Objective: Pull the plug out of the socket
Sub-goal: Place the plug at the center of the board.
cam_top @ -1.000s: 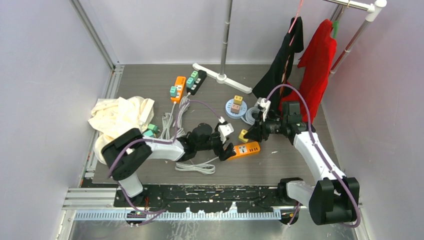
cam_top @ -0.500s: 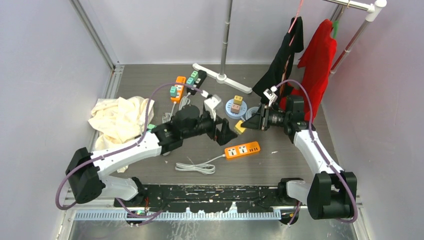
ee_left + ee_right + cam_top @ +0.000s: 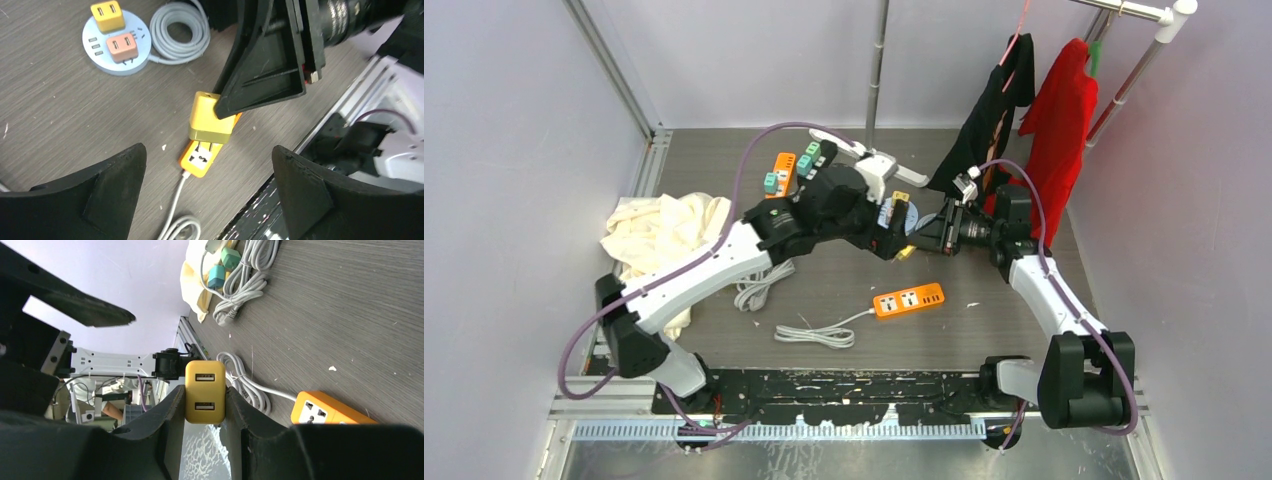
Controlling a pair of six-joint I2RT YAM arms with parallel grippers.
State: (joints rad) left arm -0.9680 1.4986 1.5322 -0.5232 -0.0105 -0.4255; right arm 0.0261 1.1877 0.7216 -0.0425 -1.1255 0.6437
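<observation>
The yellow plug (image 3: 205,380), a two-port adapter, is clamped between my right gripper's (image 3: 205,401) fingers and hangs above the table, apart from the socket. In the top view the plug (image 3: 906,252) sits at the right gripper (image 3: 921,243). The orange socket strip (image 3: 909,299) lies flat on the table with its white cable trailing left. My left gripper (image 3: 208,151) is open, raised over the plug (image 3: 212,117) and the socket (image 3: 200,159), touching neither. In the top view the left gripper (image 3: 890,238) is beside the right one.
A round hub (image 3: 896,213) with yellow and pink adapters and a coiled grey cable (image 3: 180,30) lie behind the grippers. Another orange strip (image 3: 779,177), a black strip (image 3: 821,160), a cream cloth (image 3: 664,235) and hanging black and red garments (image 3: 1064,130) ring the area.
My left gripper moved away from the socket strip, opened a little wider and swung up and back toward the right gripper. The right gripper carried the plug slightly up and away from the socket.
</observation>
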